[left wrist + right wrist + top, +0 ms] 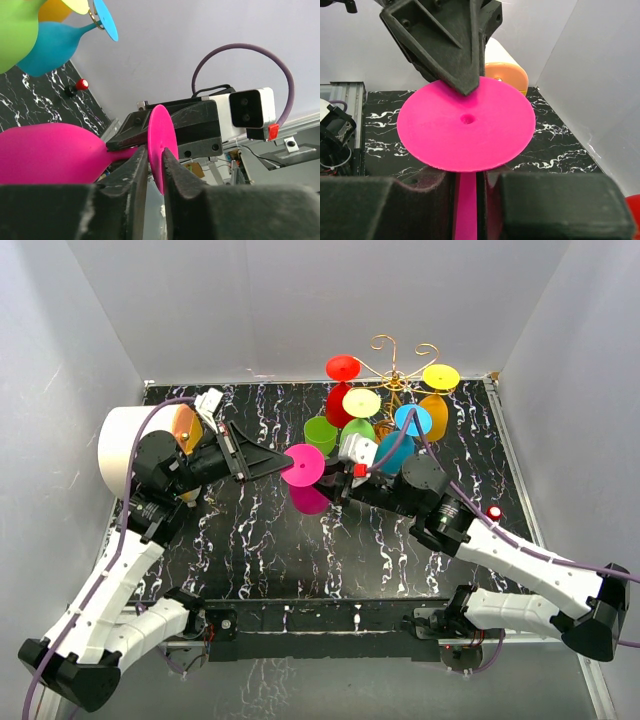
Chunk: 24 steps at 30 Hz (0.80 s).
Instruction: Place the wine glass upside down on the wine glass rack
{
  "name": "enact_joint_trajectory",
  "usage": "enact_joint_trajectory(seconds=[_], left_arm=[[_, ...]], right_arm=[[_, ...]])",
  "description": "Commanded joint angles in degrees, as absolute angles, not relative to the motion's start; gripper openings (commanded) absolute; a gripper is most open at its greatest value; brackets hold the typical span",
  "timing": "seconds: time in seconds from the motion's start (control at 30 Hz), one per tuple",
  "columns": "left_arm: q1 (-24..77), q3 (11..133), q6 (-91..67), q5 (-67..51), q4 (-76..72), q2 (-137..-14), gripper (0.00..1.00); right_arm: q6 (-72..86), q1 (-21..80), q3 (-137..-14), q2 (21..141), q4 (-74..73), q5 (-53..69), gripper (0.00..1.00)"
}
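A pink wine glass (302,465) hangs in the air over the table's middle, foot disc up and facing the camera, bowl below. My left gripper (288,462) comes from the left and is shut on the rim of the foot disc (161,135). My right gripper (330,487) comes from the right and is shut on the stem (466,200) just under the foot (466,125). The gold wire wine glass rack (398,360) stands at the back, right of centre, about a hand's width behind the pink glass. Several coloured glasses hang on it upside down. Its base is hidden.
A white cylinder (125,445) with an orange part (185,425) stands at the left behind my left arm. The hanging green glass (320,432) and teal glass (392,452) are closest to the pink glass. Grey walls close in the back and both sides.
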<state>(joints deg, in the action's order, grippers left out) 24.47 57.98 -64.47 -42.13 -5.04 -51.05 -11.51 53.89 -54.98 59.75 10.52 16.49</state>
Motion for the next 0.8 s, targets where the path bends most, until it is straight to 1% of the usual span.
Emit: enact_joint_trajectory(seconds=[0.0, 0.07, 0.1, 0.17, 0.2, 0.23, 0.37, 0.4, 0.43, 0.57, 0.67, 0.77], left_arm=[[24.43, 59.90, -65.41, -44.79, -4.59, -51.64, 0.12], [24.46, 59.58, -64.91, -43.92, -4.00, -51.53, 0.07], [24.44, 59.37, -64.77, -43.34, -3.54, -51.54, 0.00], [24.43, 59.04, -64.85, -43.01, -3.46, -51.60, 0.00], [24.43, 58.92, -65.18, -42.98, -3.74, -51.66, 0.00], [24.43, 58.86, -65.42, -42.91, -4.36, -51.70, 0.00], [24.43, 60.22, -64.78, -40.71, -4.64, -51.30, 0.00], [24.43, 60.80, -64.11, -39.71, -4.33, -51.18, 0.00], [24.43, 61.50, -63.29, -38.64, -3.92, -51.05, 0.00], [24.41, 63.10, -59.77, -32.33, -1.44, -50.07, 0.00], [24.43, 63.21, -58.55, -28.23, -0.38, -49.50, 0.00], [24.43, 62.41, -58.66, -26.14, -0.72, -49.05, 0.00]], right_arm=[[-11.63, 53.88, -58.78, 60.36, 13.67, 17.49, 0.00], [-10.45, 53.88, -59.37, 60.25, 12.95, 18.54, 0.00], [-9.88, 53.88, -59.41, 59.95, 12.90, 19.03, 0.00], [-8.96, 53.87, -59.25, 59.31, 12.64, 19.36, 0.01], [-8.51, 53.88, -59.28, 59.06, 12.19, 19.07, 0.06], [-7.97, 53.88, -59.39, 58.70, 11.39, 18.62, 0.17], [-3.89, 53.88, -61.50, 57.14, 5.79, 19.67, 0.49], [-2.82, 53.88, -62.13, 56.67, 4.17, 20.56, 0.54], [-1.53, 53.88, -62.74, 56.09, 2.85, 21.09, 0.57], [2.02, 53.88, -62.70, 52.80, -1.39, 21.38, 0.59], [7.00, 53.88, -62.52, 50.13, -4.17, 17.81, 0.61], [14.41, 53.86, -69.41, 52.51, -14.11, 15.80, 0.60]])
